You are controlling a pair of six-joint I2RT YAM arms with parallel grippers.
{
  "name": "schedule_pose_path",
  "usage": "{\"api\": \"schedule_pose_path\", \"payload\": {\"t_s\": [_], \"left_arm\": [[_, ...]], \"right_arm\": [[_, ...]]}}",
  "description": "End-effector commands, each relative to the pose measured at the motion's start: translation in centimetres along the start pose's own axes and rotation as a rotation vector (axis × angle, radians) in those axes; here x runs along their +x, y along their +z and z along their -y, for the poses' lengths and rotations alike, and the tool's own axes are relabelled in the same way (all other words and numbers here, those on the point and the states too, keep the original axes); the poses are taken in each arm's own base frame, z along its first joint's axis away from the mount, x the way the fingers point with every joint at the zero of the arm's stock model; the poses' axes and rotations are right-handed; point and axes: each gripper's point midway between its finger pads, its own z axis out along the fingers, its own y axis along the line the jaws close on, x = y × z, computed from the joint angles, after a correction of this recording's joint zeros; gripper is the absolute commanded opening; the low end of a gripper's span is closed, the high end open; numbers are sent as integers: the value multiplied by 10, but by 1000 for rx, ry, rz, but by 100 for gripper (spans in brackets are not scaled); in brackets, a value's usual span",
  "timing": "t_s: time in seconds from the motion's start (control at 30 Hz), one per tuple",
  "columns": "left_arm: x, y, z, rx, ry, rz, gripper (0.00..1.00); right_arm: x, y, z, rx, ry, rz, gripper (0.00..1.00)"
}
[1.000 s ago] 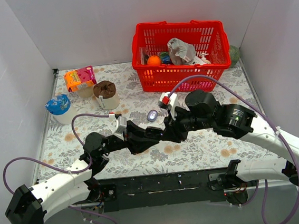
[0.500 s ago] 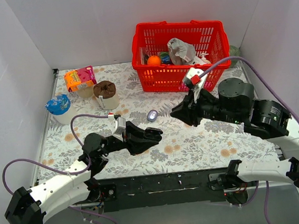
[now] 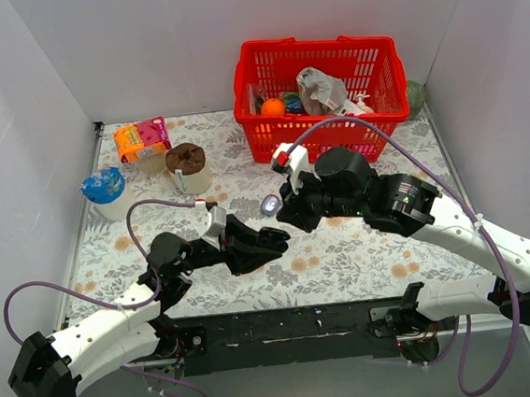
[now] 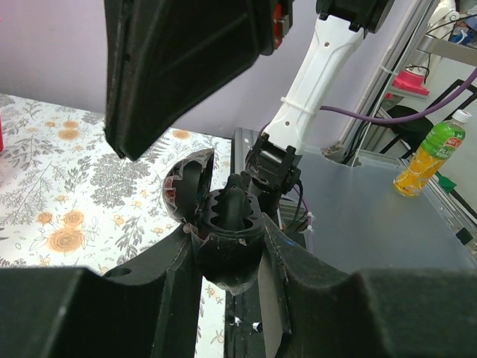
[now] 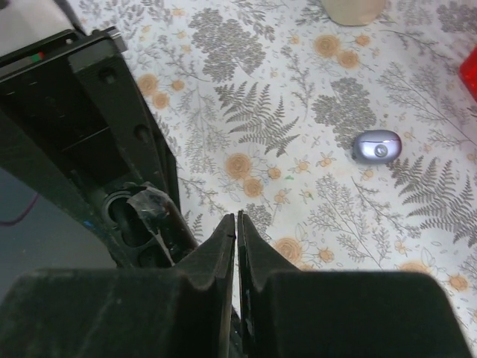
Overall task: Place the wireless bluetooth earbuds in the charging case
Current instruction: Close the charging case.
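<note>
The charging case (image 3: pixel 269 205), a small lavender pebble with a shiny top, lies closed on the floral cloth; it also shows in the right wrist view (image 5: pixel 376 146). No earbuds show in any view. My left gripper (image 3: pixel 274 240) is shut on a stubby black piece (image 4: pixel 223 216) with a hinged lid standing open and dark ribbed sockets inside. My right gripper (image 3: pixel 284 217) is shut, with nothing visible between its fingers (image 5: pixel 223 246). It hovers just right of the black piece (image 5: pixel 141 216) and near-right of the case.
A red basket (image 3: pixel 325 136) of items stands at the back. A brown-topped cup (image 3: pixel 187 168), an orange-pink packet (image 3: pixel 142 138) and a blue-lidded tub (image 3: pixel 105 190) stand at the back left. A green object (image 3: pixel 415 98) lies behind the basket's right corner.
My right arm pulled away to the right and up, then swung back to the left gripper. The left arm and the black piece barely moved. The case stayed put.
</note>
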Motion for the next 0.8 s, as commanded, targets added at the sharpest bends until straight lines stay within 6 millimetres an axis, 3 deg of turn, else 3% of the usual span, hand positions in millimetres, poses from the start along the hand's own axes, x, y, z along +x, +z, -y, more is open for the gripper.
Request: {"api": "schedule_pose_path", "payload": {"t_s": [0.0, 0.13, 0.4, 0.43, 0.5, 0.53, 0.57, 0.67, 0.77], "left_arm": [[-21, 5, 4, 16, 51, 37, 0], [-23, 5, 2, 4, 52, 43, 0], [-25, 5, 0, -11, 50, 54, 0], [-24, 5, -1, -15, 43, 50, 0], [-25, 5, -7, -51, 28, 50, 0], [-20, 5, -14, -92, -2, 23, 0], [-22, 4, -34, -204, -26, 36, 0], [6, -17, -89, -569, -273, 27, 0], [58, -31, -101, -677, -483, -71, 0]], "right_arm": [[-21, -10, -32, -177, -18, 80, 12], [-16, -14, -45, -254, -25, 61, 13], [-4, -16, -44, -253, -8, 45, 13], [-7, -20, -40, -223, 2, 65, 13], [-6, -19, -9, -43, 56, 101, 15], [-9, -31, 5, 40, 78, 158, 16], [-17, -38, 31, 183, 111, 233, 18], [14, -36, 53, 282, 165, 277, 26], [63, -9, 51, 259, 174, 135, 28]]}}
